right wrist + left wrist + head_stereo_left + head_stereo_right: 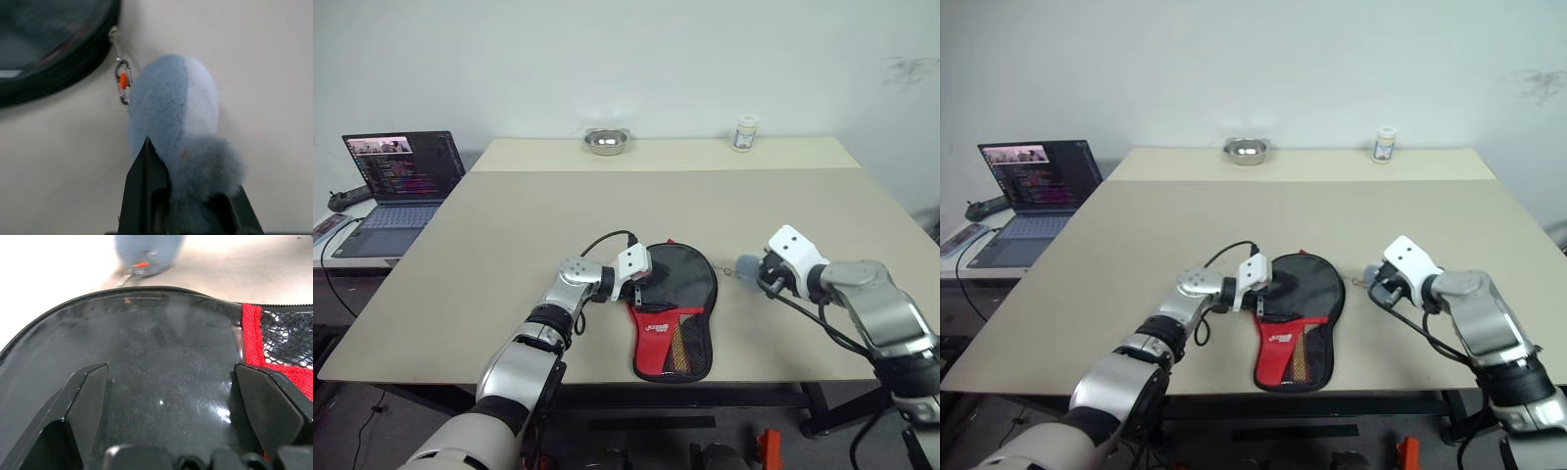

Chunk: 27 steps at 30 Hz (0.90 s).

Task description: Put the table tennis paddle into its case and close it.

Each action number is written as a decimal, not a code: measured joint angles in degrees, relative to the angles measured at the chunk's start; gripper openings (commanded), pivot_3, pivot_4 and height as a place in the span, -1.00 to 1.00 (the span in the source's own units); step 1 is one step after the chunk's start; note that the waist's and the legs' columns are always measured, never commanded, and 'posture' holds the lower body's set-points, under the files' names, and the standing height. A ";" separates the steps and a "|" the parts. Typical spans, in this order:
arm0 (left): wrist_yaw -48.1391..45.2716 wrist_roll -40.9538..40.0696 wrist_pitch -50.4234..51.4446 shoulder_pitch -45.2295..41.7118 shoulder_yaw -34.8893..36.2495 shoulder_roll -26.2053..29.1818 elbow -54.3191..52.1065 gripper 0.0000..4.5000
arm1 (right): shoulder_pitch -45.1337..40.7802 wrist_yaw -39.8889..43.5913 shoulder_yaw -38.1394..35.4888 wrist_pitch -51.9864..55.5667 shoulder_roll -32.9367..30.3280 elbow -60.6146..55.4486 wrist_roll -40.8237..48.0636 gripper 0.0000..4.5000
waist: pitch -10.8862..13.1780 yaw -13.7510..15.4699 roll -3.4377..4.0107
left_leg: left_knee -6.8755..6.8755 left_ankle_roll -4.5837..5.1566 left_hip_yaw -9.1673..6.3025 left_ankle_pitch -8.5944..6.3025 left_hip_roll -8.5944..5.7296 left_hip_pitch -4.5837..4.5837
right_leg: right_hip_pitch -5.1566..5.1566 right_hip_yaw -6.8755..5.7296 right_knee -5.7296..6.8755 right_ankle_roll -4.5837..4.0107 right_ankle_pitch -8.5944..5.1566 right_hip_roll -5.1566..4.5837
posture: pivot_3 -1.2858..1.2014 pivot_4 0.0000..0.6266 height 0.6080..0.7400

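Observation:
The case (677,311) lies flat near the table's front edge, its round black part away from me and its red panel and mesh pocket toward me. The table tennis paddle is hidden. My left gripper (642,278) hovers open over the left side of the case's round part, a black finger (85,396) on each side of the glossy clear pocket (161,347). My right gripper (754,267) is to the right of the case, shut on a blue-grey plush charm (171,107). A small metal clip (122,81) links the charm to the case's zipper rim.
An open laptop (401,181) stands on a side desk at the far left. A metal bowl (605,142) and a small white jar (745,133) sit at the table's (558,215) far edge. The case lies close to the front edge.

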 measured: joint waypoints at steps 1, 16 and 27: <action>0.06 0.07 0.01 -0.08 -0.01 -0.02 0.11 1.00 | 1.04 0.08 -0.14 1.52 -0.46 -2.35 0.48 -0.95 | -0.02 -0.02 -0.02 | 0.00 0.00 0.00 0.00 0.00 0.01 | 0.00 0.00 0.01 0.00 0.00 0.00 | 0.03 -0.52 1.00; 1.19 1.54 0.04 -1.21 -0.73 -1.35 1.44 1.00 | 20.52 4.32 -7.74 17.51 -11.49 -35.59 16.44 -0.97 | -0.11 1.35 -0.26 | -0.10 0.15 -0.25 -0.14 0.07 0.40 | 0.88 -0.34 -0.78 0.29 -0.12 0.00 | 0.03 -0.52 1.00; 3.67 2.57 0.41 -2.84 -1.28 -2.53 3.07 1.00 | 28.99 2.45 -9.23 17.31 -11.68 -40.89 21.40 -0.98 | -0.22 2.70 -0.46 | -0.10 0.29 -0.23 -0.39 0.00 0.38 | 0.91 -0.35 -0.87 0.43 -0.21 -0.09 | 0.03 -0.52 1.00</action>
